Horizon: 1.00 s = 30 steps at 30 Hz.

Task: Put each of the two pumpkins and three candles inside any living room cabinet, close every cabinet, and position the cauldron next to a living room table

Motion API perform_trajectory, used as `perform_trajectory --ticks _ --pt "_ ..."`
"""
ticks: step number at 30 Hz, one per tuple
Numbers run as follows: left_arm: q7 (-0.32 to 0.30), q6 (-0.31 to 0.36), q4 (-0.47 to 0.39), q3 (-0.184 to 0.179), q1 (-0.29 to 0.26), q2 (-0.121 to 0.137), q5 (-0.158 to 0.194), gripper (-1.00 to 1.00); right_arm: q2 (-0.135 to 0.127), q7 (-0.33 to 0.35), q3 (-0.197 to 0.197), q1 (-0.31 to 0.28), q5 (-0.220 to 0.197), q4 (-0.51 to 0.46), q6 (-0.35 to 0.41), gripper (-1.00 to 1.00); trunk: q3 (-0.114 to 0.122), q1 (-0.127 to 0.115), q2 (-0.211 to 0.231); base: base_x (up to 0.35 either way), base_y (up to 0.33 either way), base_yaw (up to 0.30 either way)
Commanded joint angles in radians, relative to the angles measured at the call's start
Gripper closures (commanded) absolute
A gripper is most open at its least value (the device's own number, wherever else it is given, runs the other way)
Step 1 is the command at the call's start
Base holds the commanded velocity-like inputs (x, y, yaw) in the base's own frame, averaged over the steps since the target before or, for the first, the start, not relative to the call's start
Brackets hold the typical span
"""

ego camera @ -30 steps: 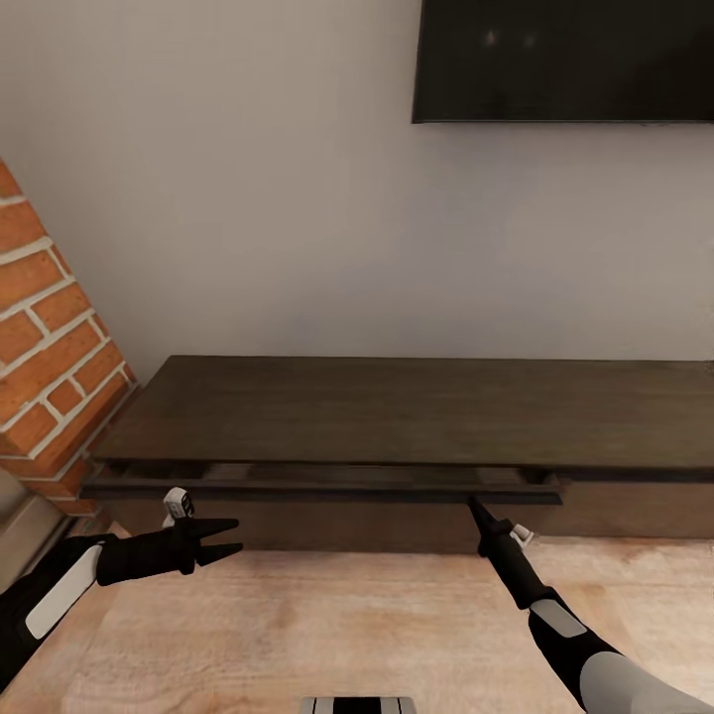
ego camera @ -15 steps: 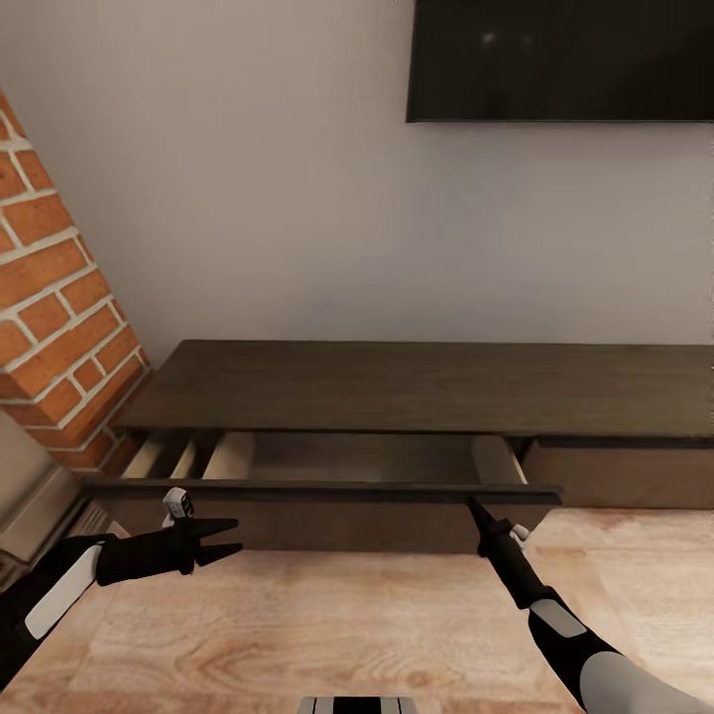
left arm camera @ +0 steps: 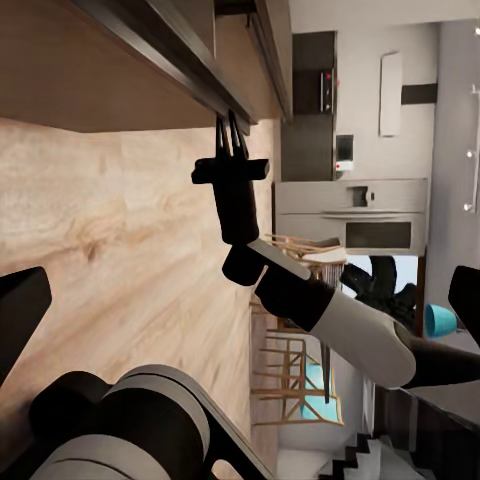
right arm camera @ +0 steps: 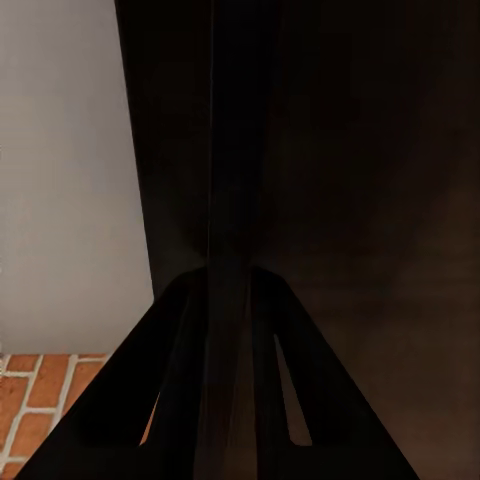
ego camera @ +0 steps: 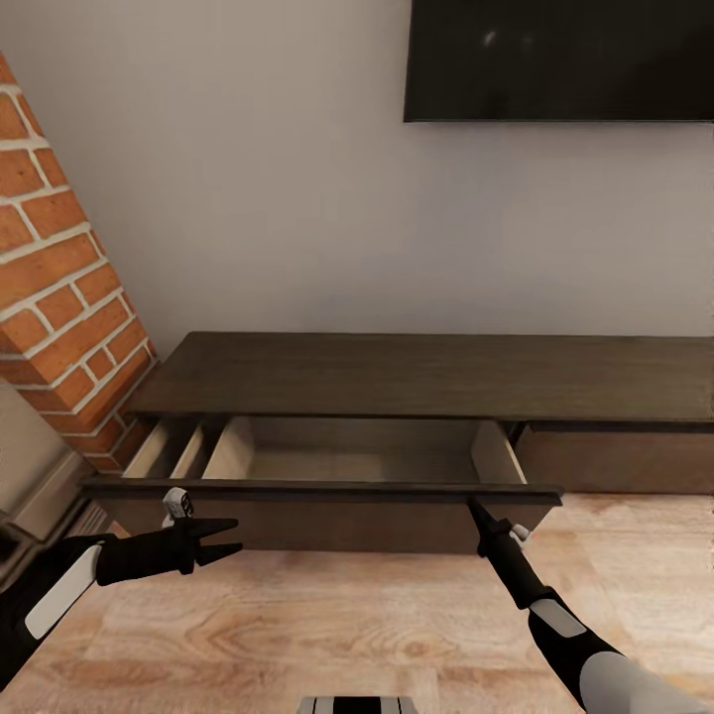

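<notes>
Pulled farther out than half a second ago: the wide drawer (ego camera: 327, 491) of the cabinet (ego camera: 426, 375), its pale wood inside now showing down to the floor of the compartment, with a narrow divided section at its left end. View shifted as well, so more of the brick pillar (ego camera: 59, 297) showing at the left.

Right pincer (ego camera: 474, 507) clenched on the top edge of the drawer front near its right end, fingers closed thin against the dark board; seen also from the left wrist camera (left arm camera: 232, 135), tips at that edge. Left pincer (ego camera: 234, 535) released, fingers spread, hanging free just in front of the drawer front near its left end, above the wooden floor (ego camera: 347, 625). Dark screen (ego camera: 560, 59) on the wall above the cabinet. Second drawer front (ego camera: 615, 458) to the right shut flush.
</notes>
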Motion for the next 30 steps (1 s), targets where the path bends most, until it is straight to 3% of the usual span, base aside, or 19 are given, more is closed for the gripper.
perform_trajectory --ticks 1,30 --pt "-0.002 0.006 0.0 -0.003 -0.001 0.001 0.004 -1.0 -0.001 0.001 0.005 0.0 -0.01 0.002 0.004 1.0 -0.001 0.0 0.0 -0.087 0.0 0.0" --pt "-0.002 0.006 0.0 -0.002 -0.001 0.001 0.004 -1.0 -0.001 0.001 0.005 0.0 -0.01 0.002 0.004 1.0 -0.001 0.0 0.0 -0.065 0.0 0.0"
